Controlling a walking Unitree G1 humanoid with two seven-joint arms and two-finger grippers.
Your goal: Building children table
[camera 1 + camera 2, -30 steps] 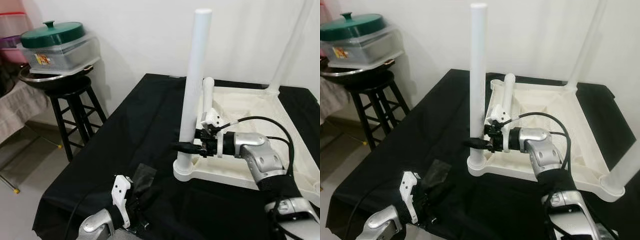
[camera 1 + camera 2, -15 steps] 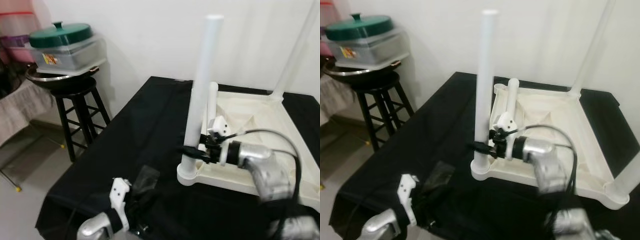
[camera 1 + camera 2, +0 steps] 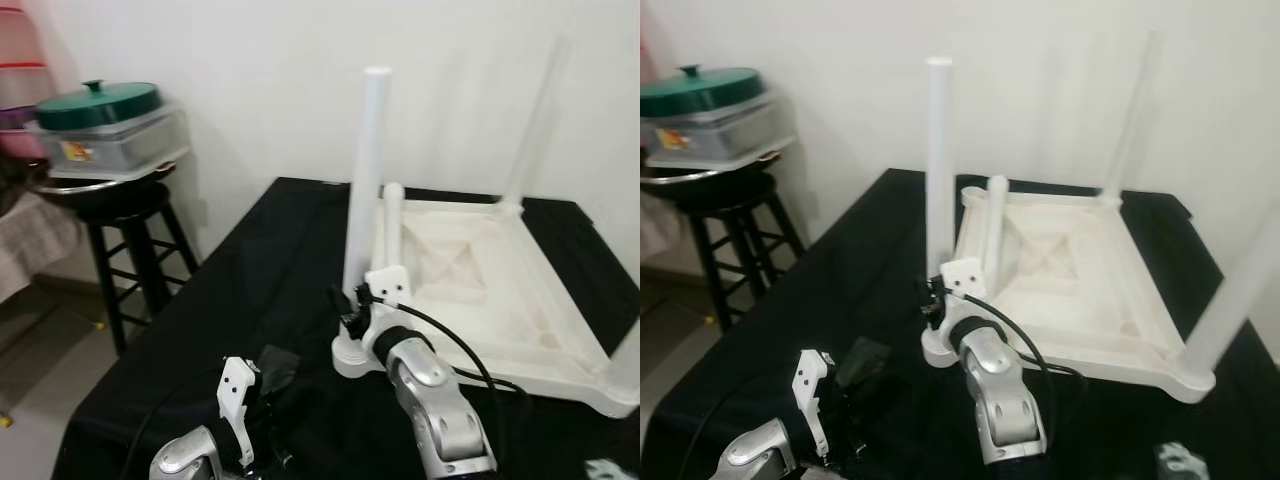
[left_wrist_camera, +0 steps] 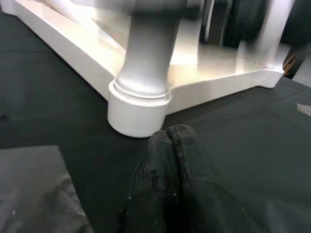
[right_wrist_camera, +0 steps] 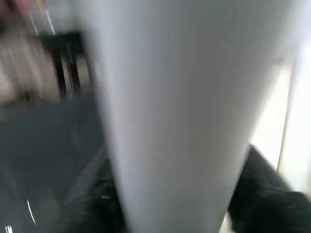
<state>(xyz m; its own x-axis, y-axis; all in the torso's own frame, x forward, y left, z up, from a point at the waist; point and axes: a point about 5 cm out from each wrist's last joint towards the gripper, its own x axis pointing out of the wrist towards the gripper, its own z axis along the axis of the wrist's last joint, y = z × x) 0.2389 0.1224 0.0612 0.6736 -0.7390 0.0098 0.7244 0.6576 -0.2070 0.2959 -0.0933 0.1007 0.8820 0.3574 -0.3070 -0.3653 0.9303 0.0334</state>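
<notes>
Left eye view: a white children's tabletop (image 3: pixel 480 290) lies upside down on a black-draped surface (image 3: pixel 260 270), with an upright white leg (image 3: pixel 362 200) seated in its near-left corner socket and a shorter loose leg (image 3: pixel 392 225) leaning just beside it. The right gripper (image 3: pixel 347 305) reaches to the base of the upright leg, its black fingers closed around it low down; the left gripper (image 3: pixel 272 455) rests low on the cloth near a crumpled black plastic piece (image 3: pixel 275 367). A black stool (image 3: pixel 130 235) at the left carries a clear container with a green lid (image 3: pixel 98 105). Right eye view: further legs stand at the far and right corners. Left wrist view: the left gripper's fingertips (image 4: pixel 167 145) are pressed together, close to but apart from the corner socket (image 4: pixel 138 111). Right wrist view: the blurred white leg (image 5: pixel 170 111) sits between the dark fingers (image 5: pixel 265 189).
</notes>
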